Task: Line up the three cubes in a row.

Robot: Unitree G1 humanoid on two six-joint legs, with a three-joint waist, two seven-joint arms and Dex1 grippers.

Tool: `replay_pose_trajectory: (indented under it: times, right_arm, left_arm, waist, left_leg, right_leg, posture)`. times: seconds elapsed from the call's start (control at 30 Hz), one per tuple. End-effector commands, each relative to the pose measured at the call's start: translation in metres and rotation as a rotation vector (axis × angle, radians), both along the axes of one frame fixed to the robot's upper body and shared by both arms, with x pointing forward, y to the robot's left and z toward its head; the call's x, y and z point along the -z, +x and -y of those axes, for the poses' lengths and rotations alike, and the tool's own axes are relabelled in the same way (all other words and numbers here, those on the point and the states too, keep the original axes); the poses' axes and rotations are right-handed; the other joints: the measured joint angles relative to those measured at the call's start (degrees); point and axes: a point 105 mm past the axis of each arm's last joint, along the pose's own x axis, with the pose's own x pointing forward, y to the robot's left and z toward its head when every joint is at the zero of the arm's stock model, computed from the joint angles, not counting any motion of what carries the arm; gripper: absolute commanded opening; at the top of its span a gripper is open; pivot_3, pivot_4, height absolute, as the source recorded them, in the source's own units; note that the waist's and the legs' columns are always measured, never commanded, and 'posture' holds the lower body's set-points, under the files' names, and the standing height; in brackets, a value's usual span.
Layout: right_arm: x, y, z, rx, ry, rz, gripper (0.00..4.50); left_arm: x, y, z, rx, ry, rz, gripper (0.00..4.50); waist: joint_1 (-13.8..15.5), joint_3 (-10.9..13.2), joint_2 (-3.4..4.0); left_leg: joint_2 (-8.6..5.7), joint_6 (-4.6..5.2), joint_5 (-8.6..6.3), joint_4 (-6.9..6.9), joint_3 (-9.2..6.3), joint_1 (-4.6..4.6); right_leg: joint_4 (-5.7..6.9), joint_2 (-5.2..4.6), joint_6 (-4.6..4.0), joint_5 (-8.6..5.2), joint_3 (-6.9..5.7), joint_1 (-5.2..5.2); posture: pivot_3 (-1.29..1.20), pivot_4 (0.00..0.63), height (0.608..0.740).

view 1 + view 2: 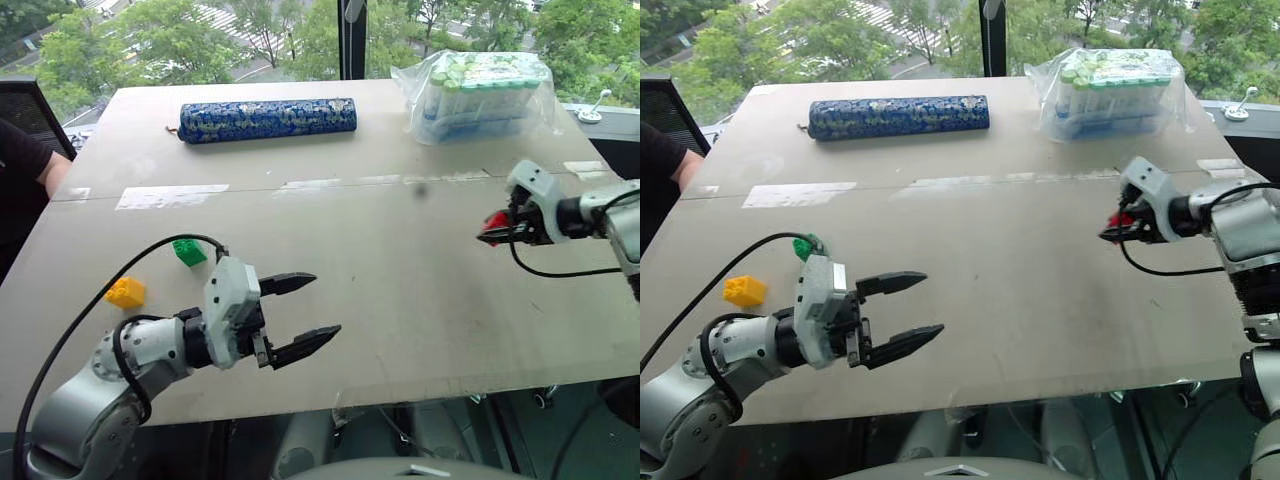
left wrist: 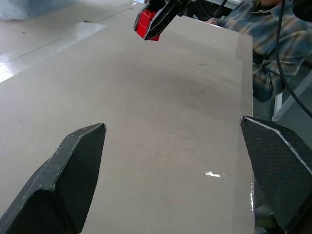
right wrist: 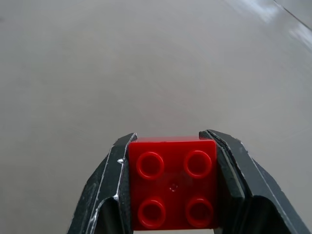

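Red cube sits clamped between the two fingers of the right pincer, held above the right side of the grey tabletop. Over on the left, the green cube and yellow cube rest near each other on the tabletop, with the left pincer hovering beside them, fingers spread wide and empty. Along the far edge lie a blue patterned roll and a clear bag of green-capped tubes, well apart from the cubes.
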Motion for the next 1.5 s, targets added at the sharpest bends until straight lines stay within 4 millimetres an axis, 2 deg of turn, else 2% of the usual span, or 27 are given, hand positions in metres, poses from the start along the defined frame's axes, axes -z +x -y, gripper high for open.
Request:
replay_pose_trajectory:
  times: [0.03,0.1,0.33,0.6,0.93,0.97,1.0,1.1,1.13,1.23,1.3,1.37,1.43,1.5]
  right_arm:
    - [0.0,-0.005,-0.055,-0.236,-0.057,0.091,1.39]
    - [0.011,0.005,-0.076,-0.344,-0.172,0.159,1.39]
    - [0.013,0.03,-0.101,-0.419,-0.239,0.2,1.39]
    - [0.016,0.036,-0.112,-0.476,-0.26,0.183,1.39]
    - [0.022,0.041,-0.115,-0.475,-0.261,0.152,1.39]
    - [0.022,0.041,-0.116,-0.478,-0.258,0.147,2.42]
    - [0.023,0.04,-0.116,-0.48,-0.256,0.143,2.77]
    - [0.022,0.039,-0.117,-0.486,-0.244,0.138,4.19]
    - [0.022,0.039,-0.118,-0.486,-0.241,0.138,4.37]
    - [0.015,0.038,-0.119,-0.487,-0.207,0.156,4.37]
    - [-0.003,0.036,-0.12,-0.472,-0.111,0.171,4.37]
    - [-0.014,0.031,-0.113,-0.461,-0.051,0.205,4.37]
    - [-0.02,0.02,-0.107,-0.475,-0.001,0.235,4.37]
    - [-0.031,0.0,-0.105,-0.523,0.113,0.262,4.37]
  left_arm:
    - [-0.01,-0.004,-0.009,-0.014,0.039,0.042,4.5]
    - [-0.012,-0.004,-0.015,-0.015,0.06,0.04,4.5]
    - [-0.017,-0.004,-0.018,-0.026,0.077,0.055,4.5]
    - [-0.016,-0.006,-0.018,-0.051,0.077,0.053,4.5]
    - [-0.014,-0.009,-0.019,-0.077,0.069,0.041,4.5]
    - [-0.013,-0.009,-0.018,-0.078,0.069,0.039,4.5]
    - [-0.013,-0.01,-0.018,-0.08,0.068,0.038,4.5]
    - [-0.013,-0.01,-0.019,-0.084,0.066,0.03,4.5]
    - [-0.013,-0.01,-0.019,-0.086,0.066,0.028,4.5]
    - [-0.012,-0.009,-0.021,-0.112,0.06,0.027,4.5]
    - [-0.01,-0.006,-0.028,-0.175,0.044,0.025,4.5]
    - [-0.006,-0.004,-0.035,-0.243,0.035,0.023,4.5]
    - [-0.005,0.001,-0.042,-0.326,0.02,0.038,4.5]
    - [-0.006,0.01,-0.056,-0.447,0.001,0.065,4.5]
  waist:
    - [-0.1,0.01,0.01]
    - [-0.03,0.05,0.04]
    - [1.1,0.07,-0.04]
    - [0.13,0.07,-0.03]
    - [-0.04,0.07,-0.02]
    - [-0.04,0.07,-0.02]
    - [-0.04,0.07,-0.02]
    - [-0.03,0.07,-0.02]
    - [-0.03,0.08,-0.02]
    - [-0.04,0.08,-0.02]
    - [-0.01,0.08,-0.01]
    - [0.07,0.08,-0.01]
    - [0.4,0.07,-0.03]
    - [0.84,0.05,-0.06]
  left_leg:
    - [0.01,0.0,0.0,0.0,0.0,0.0]
    - [0.06,-0.02,0.0,0.01,0.02,0.01]
    - [-0.08,-0.54,0.04,0.14,0.12,-0.02]
    - [0.14,-0.67,0.03,0.02,0.26,0.03]
    - [0.33,-0.76,0.03,-0.01,0.35,0.11]
    - [0.33,-0.76,0.03,-0.01,0.35,0.11]
    - [0.33,-0.76,0.03,-0.01,0.35,0.12]
    - [0.33,-0.8,0.05,-0.01,0.35,0.12]
    - [0.33,-0.82,0.07,-0.02,0.35,0.11]
    - [0.33,-0.83,0.07,-0.03,0.37,0.11]
    - [0.33,-0.83,0.07,-0.03,0.38,0.11]
    - [0.34,-0.83,0.06,-0.04,0.4,0.1]
    - [0.34,-0.78,0.03,-0.05,0.4,0.08]
    - [0.33,-0.65,-0.06,-0.04,0.36,0.06]
  right_leg:
    - [0.0,0.0,-0.01,0.01,-0.03,-0.01]
    - [0.01,0.03,-0.06,0.04,-0.13,-0.06]
    - [-0.03,0.42,-0.04,0.11,0.07,-0.09]
    - [-0.02,0.74,-0.01,0.23,0.34,-0.19]
    - [-0.01,0.9,-0.23,0.32,0.41,-0.24]
    - [0.0,0.9,-0.23,0.32,0.41,-0.24]
    - [0.0,0.9,-0.23,0.32,0.41,-0.24]
    - [0.0,0.91,-0.24,0.32,0.41,-0.25]
    - [0.0,0.9,-0.24,0.33,0.41,-0.25]
    - [0.0,0.9,-0.24,0.33,0.42,-0.26]
    - [0.0,0.9,-0.24,0.33,0.44,-0.27]
    - [0.0,0.89,-0.23,0.33,0.47,-0.28]
    - [-0.01,0.85,-0.21,0.34,0.49,-0.28]
    - [-0.02,0.83,-0.23,0.33,0.49,-0.26]
  posture:
    - [0.0,0.15,0.74]
    - [0.0,0.15,0.74]
    - [0.0,0.15,0.74]
    - [0.0,0.15,0.74]
    - [0.0,0.15,0.74]
    - [0.0,0.15,0.74]
    - [0.0,0.15,0.74]
    - [0.0,0.15,0.74]
    - [0.0,0.15,0.74]
    - [0.0,0.15,0.74]
    - [0.0,0.15,0.74]
    - [0.0,0.15,0.74]
    - [0.0,0.15,0.74]
    - [0.0,0.15,0.74]
